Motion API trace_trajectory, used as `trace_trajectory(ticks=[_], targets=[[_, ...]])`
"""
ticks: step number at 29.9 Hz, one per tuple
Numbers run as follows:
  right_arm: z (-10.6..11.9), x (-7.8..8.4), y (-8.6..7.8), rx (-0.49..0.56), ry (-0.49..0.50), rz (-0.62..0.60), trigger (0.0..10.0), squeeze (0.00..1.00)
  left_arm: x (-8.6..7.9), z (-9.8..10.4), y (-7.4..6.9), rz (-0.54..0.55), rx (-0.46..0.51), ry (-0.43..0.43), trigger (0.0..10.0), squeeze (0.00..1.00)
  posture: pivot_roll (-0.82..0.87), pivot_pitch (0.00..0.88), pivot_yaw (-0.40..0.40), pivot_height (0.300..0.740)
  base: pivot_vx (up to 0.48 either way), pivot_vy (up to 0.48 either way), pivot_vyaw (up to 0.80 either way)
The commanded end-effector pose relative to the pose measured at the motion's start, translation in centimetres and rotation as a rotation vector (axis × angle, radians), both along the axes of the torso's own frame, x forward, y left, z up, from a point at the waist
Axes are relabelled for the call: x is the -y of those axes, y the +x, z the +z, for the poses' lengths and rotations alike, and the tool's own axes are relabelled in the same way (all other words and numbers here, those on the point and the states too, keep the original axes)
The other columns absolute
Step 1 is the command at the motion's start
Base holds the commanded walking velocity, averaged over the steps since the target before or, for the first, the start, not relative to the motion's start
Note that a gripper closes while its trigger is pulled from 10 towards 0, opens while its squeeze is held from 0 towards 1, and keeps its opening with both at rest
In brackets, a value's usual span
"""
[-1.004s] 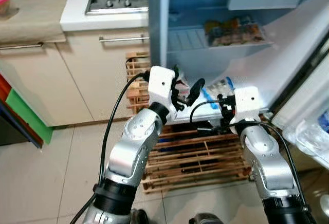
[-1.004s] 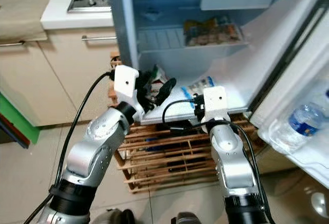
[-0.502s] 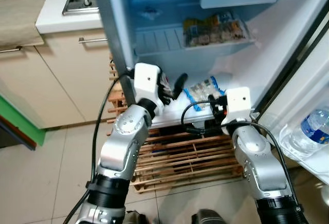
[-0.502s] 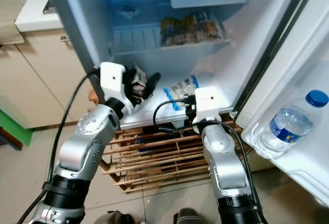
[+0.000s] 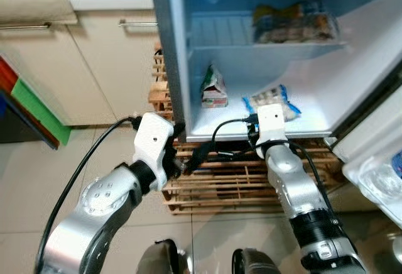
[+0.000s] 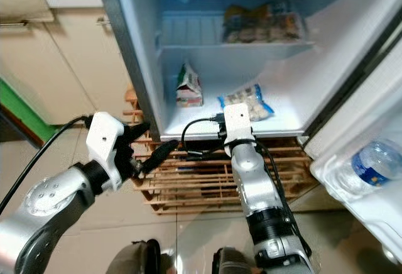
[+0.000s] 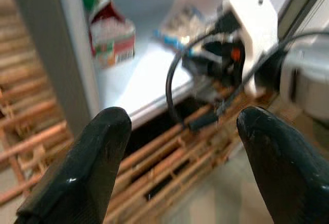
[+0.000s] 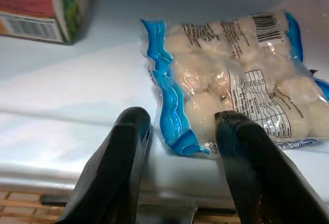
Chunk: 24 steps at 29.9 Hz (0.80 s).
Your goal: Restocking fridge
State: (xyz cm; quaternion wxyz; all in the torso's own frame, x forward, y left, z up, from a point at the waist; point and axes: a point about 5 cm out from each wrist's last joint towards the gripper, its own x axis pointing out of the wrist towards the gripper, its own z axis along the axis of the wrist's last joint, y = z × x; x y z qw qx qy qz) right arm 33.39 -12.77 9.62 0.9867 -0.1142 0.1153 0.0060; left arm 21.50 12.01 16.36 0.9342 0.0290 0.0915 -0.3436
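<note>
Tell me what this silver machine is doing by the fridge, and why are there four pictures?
It is a walking robot with two silver arms, each ending in two black fingers. Two pictures come from cameras in its head, looking down. The other two come from cameras on its wrists, looking along the fingers.

The white open fridge has a small red-and-green carton standing on its bottom shelf, and beside it a clear blue-edged bag of pale round food balls. The right gripper is open at the shelf's front edge, right by the bag but holding nothing. The left gripper is open too, outside the fridge near the wooden slatted crate.
</note>
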Motion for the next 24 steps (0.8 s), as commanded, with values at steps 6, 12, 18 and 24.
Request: trace_trajectory(ticks=[6, 12, 18, 24], targets=[[0.1, 0.4, 0.8, 0.016, -0.035, -0.043, 10.0, 0.13, -0.7, 1.1, -0.5, 0.011, -0.013, -0.016, 10.0, 0.0, 0.1, 0.294, 0.022, 0.74, 0.0, 0.0, 0.0], [2.0, 0.9, 2.8, 0.083, -0.059, -0.049, 10.0, 0.13, -0.4, 1.1, -0.9, 0.022, -0.032, -0.029, 10.0, 0.0, 0.1, 0.308, 0.024, 0.74, 0.0, 0.0, 0.0], [4.4, 0.6, 4.2, 0.151, -0.041, -0.044, 10.0, 0.13, -0.5, 1.2, -0.7, 0.046, -0.032, -0.036, 10.0, 0.0, 0.1, 0.306, 0.019, 0.74, 0.0, 0.0, 0.0], [5.3, -0.2, 4.9, 0.172, 0.0, -0.033, 10.0, 0.13, -0.3, 1.2, -0.5, 0.047, -0.032, -0.04, 10.0, 0.0, 0.09, 0.3, 0.009, 0.74, 0.0, 0.0, 0.0]])
